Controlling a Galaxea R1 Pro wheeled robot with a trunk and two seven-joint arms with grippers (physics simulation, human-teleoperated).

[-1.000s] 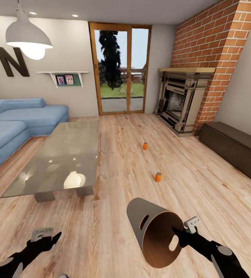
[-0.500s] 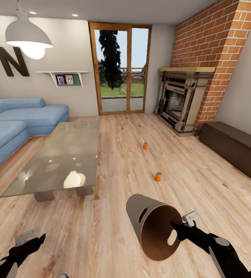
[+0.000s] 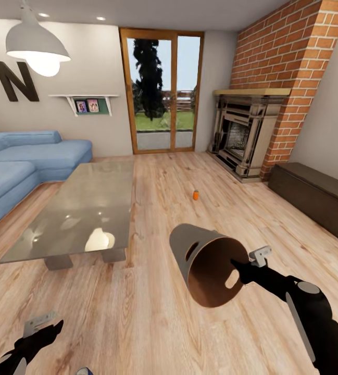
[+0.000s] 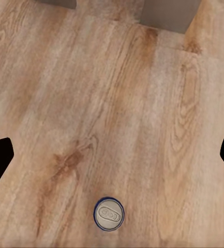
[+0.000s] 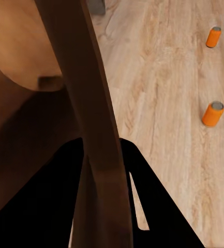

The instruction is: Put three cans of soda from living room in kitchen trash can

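Your right gripper [image 3: 240, 268] clamps the trash can [image 3: 202, 271] rim; centre the wide-open left gripper [image 4: 112, 155] over the blue soda can [image 4: 109, 213] at 6 o'clock, then descend.

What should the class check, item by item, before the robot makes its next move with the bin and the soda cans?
1. Right gripper clamped on the bin rim: ok; in the right wrist view the rim wall runs between the fingers.
2. Left gripper open: ok.
3. Blue can upright on the floor beneath the left gripper: ok.
4. Both orange cans upright on the floor: ok.
5. Bin mouth upward: not ok; tilted sideways.
6. Bin empty: ok.
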